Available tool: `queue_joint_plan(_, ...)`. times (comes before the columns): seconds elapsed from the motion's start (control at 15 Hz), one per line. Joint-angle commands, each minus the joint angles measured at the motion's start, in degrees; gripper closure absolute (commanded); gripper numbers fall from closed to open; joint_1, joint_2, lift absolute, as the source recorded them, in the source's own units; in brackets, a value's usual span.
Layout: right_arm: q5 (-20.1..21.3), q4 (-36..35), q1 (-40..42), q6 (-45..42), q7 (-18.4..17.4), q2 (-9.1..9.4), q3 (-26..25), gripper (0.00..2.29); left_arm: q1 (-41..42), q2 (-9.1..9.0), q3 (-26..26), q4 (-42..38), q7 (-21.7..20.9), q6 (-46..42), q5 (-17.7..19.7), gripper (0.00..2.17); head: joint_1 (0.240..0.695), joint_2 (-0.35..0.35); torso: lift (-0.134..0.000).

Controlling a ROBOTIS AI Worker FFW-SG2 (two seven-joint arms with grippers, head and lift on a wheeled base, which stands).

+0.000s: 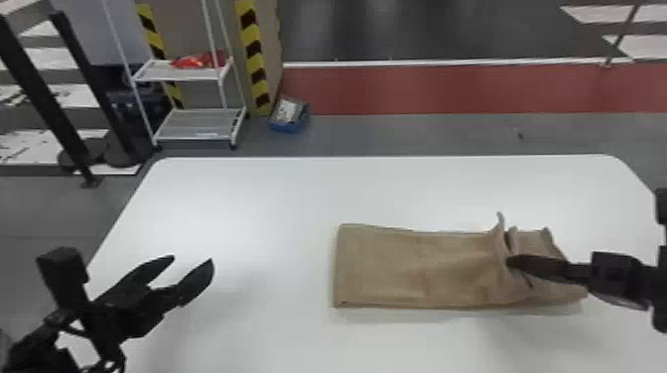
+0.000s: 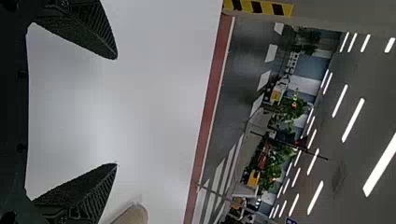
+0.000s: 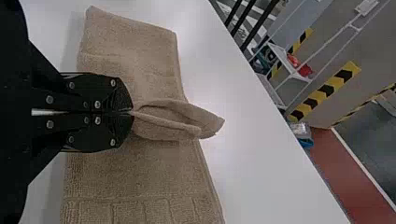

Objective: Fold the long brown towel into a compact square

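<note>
The brown towel (image 1: 417, 270) lies as a long strip right of centre, its right part bunched into a raised ridge. Over that bunched part is my right gripper (image 1: 511, 262). In the right wrist view the right gripper (image 3: 132, 112) is shut on a pinched fold of the towel (image 3: 140, 172), with a loose flap standing beyond the fingertips. My left gripper (image 1: 192, 259) stands open at the left, well away from the cloth. The left wrist view shows the left gripper (image 2: 116, 111) with nothing between its fingers and a towel corner (image 2: 133, 215) beyond.
The white table (image 1: 248, 198) carries the towel. Behind it on the floor stand a white shelf rack (image 1: 198, 119), a blue box (image 1: 289, 115) and black posts at the far left.
</note>
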Motion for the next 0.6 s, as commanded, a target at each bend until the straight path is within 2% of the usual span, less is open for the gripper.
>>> queue_joint_plan(0.0,-0.5,0.9,-0.6,-0.4,-0.1,0.06,0.6,1.33,-0.1,0.04,0.0,0.4,0.2,-0.1,-0.2,0.06,0.695,0.073,-0.124)
queue_joint_plan(0.13,-4.7,-0.8,-1.7,2.6,0.0,-0.2,-3.2,1.33,-0.9,0.04,0.0,0.6,0.4,-0.1,-1.1,0.06,0.695,0.078,-0.124)
queue_joint_plan(0.27,-5.9,-1.1,-1.7,3.7,-0.1,-3.37,-6.4,1.33,-1.2,0.12,0.0,1.0,0.5,-0.1,-1.1,0.06,0.695,0.083,-0.124)
queue_joint_plan(0.33,-5.7,-1.0,-1.1,3.0,0.0,-4.16,-6.2,1.33,-1.5,0.04,-0.1,1.5,0.5,-0.3,-1.1,0.06,0.695,0.06,-0.124)
queue_joint_plan(0.53,-4.6,2.8,-1.1,-1.1,0.0,-3.46,-4.8,1.33,-1.5,-0.4,-0.9,2.3,0.4,-0.8,-1.3,0.06,0.695,0.024,-0.124)
